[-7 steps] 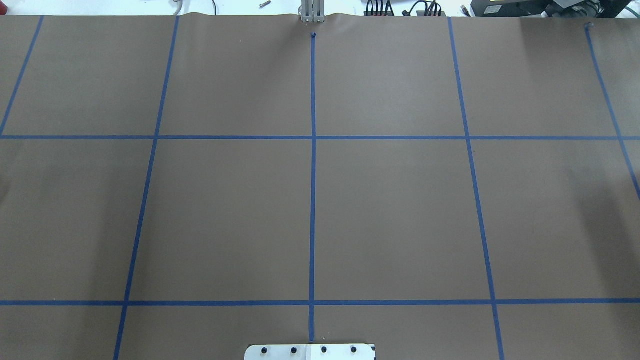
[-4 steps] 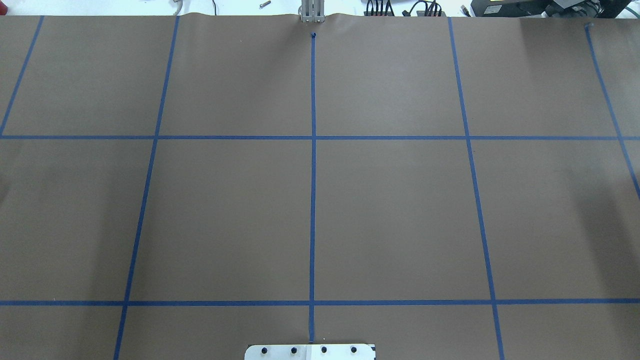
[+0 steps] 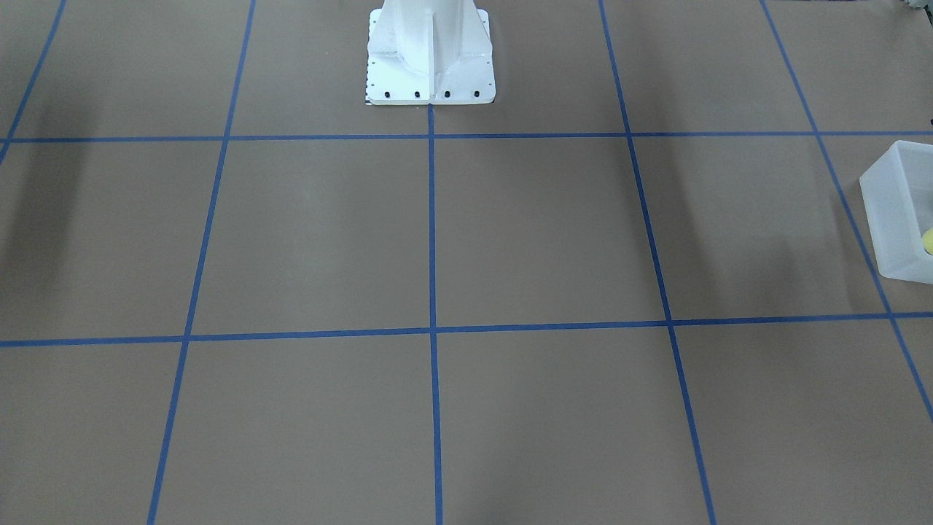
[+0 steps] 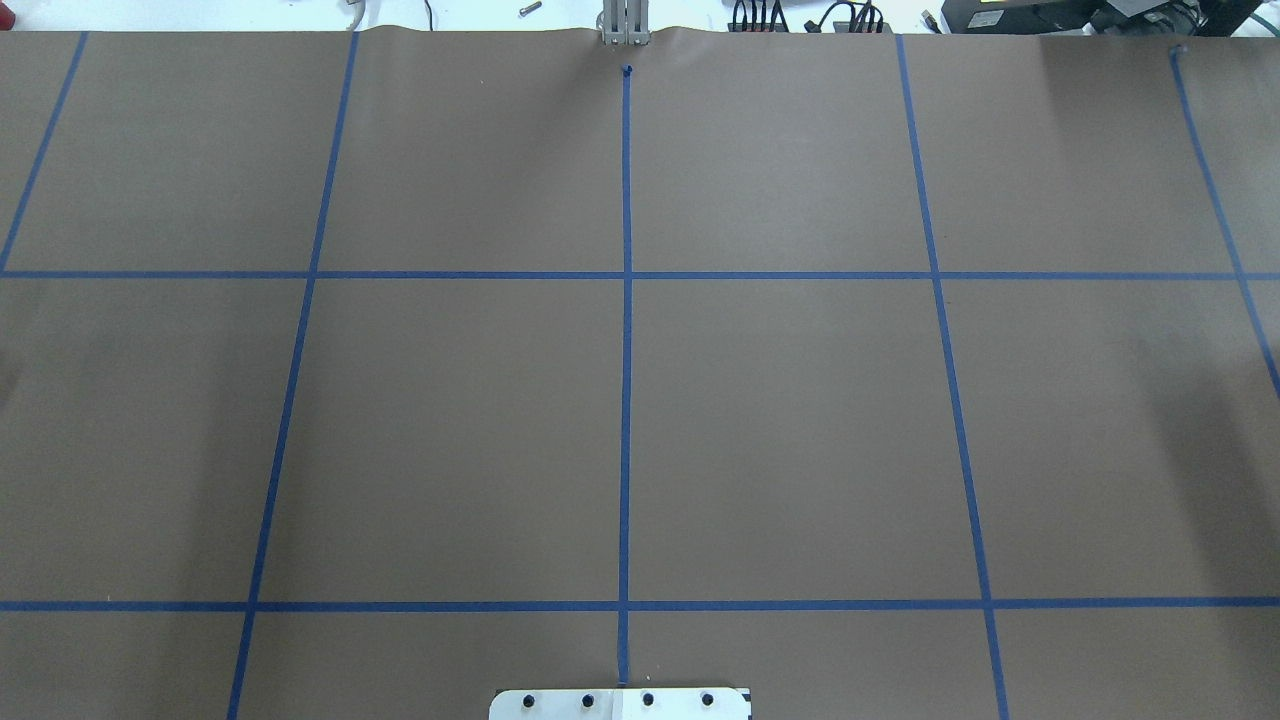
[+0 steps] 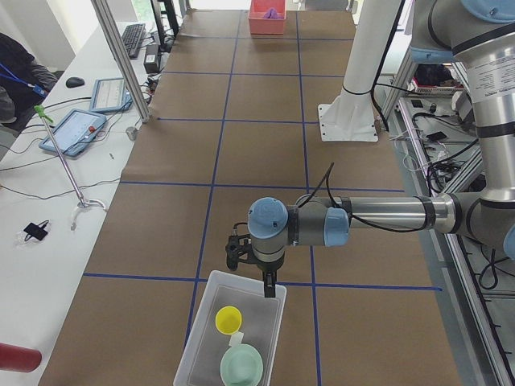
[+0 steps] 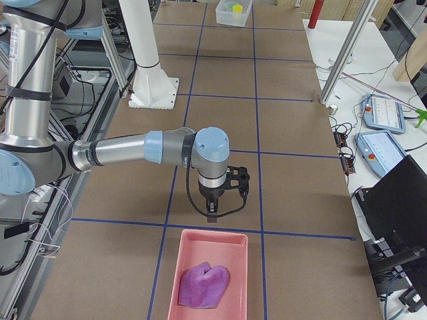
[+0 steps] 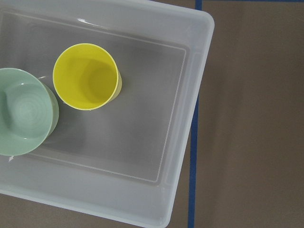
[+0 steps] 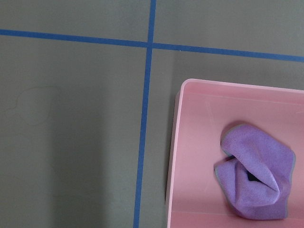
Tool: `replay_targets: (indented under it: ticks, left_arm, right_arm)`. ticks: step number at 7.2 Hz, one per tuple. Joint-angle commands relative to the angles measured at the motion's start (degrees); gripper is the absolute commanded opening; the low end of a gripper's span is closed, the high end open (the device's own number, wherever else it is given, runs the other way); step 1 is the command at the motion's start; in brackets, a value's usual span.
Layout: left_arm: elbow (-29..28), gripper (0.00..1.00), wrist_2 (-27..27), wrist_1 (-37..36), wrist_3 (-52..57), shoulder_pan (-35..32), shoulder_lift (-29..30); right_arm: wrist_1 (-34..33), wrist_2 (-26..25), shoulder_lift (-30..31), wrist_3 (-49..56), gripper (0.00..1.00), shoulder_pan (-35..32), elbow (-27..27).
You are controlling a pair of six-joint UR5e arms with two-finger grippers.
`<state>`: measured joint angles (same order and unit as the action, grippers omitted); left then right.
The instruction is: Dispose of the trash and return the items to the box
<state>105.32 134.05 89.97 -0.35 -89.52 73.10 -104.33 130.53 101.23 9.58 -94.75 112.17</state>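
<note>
The frosted white box (image 7: 190, 142) stands on the brown table. The yellow cup (image 7: 85, 76) and the mint-green bowl (image 7: 23, 118) stand upright inside it, side by side. In the exterior left view my left gripper (image 5: 259, 277) hangs just above the far rim of the box (image 5: 201, 322). My right gripper (image 6: 212, 208) hangs over the table just before a pink tray (image 6: 183, 267) that holds a crumpled purple cloth (image 6: 203, 285). I cannot tell whether either gripper is open or shut. No fingers show in the wrist views.
The pink tray (image 8: 190, 156) with the cloth (image 8: 256, 173) sits at the table's right end. The box (image 3: 900, 211) sits at the left end. The white robot pedestal (image 3: 430, 58) stands at the near edge. Blue tape lines grid the brown table (image 4: 780, 430).
Nothing on the table has moved in the overhead view. Only the faint shadow at the right edge has lightened a little.
</note>
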Motion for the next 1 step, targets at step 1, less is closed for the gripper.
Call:
replay_targets:
  ticks: [1]
  left_arm:
    - [0.1,0.98,0.0,-0.1,0.0,0.0,0.0]
  right_arm:
    - [0.0,0.1,0.2,0.0,1.00,0.0,1.4]
